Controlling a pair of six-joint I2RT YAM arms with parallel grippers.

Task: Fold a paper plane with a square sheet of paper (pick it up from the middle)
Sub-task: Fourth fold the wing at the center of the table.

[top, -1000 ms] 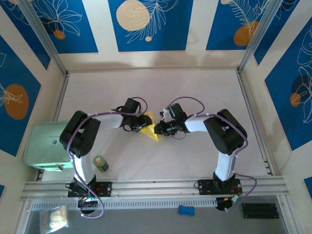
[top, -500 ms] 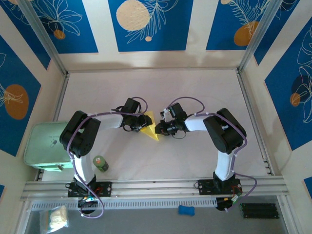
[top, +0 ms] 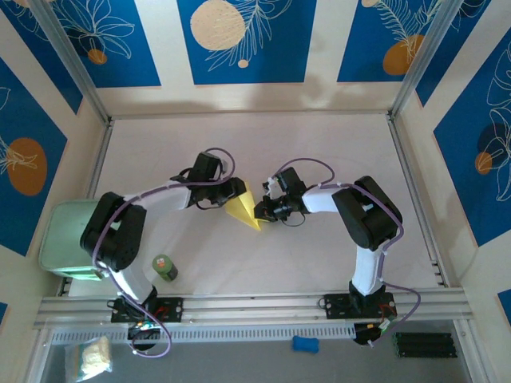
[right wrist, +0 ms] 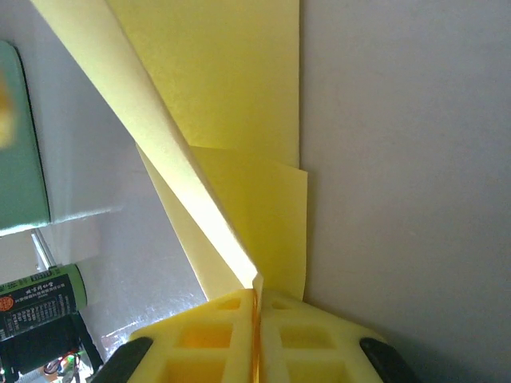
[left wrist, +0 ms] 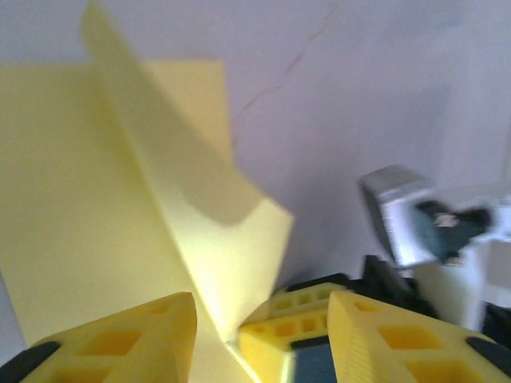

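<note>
The pale-yellow sheet of paper (top: 243, 209), folded to a pointed wedge with a raised centre crease, lies mid-table between both grippers. My right gripper (top: 259, 212) touches its right side. In the right wrist view, that gripper (right wrist: 256, 297) is shut on the upright crease of the paper (right wrist: 239, 104). My left gripper (top: 232, 191) is at the paper's upper left edge. Seen from the left wrist, its jaws (left wrist: 257, 311) stand apart, with the paper (left wrist: 96, 207) and the right gripper's yellow fingertips (left wrist: 299, 307) between them, gripping nothing.
A mint-green box (top: 68, 239) sits at the table's left edge, with a small green can (top: 164, 266) to its right. Below the rail lie a blue item (top: 304, 344), a white bag (top: 92, 357) and a black block (top: 423, 343).
The left arm has swung outward and its gripper has drawn back up and left, uncovering more of the paper. The right jaws have closed onto the crease.
</note>
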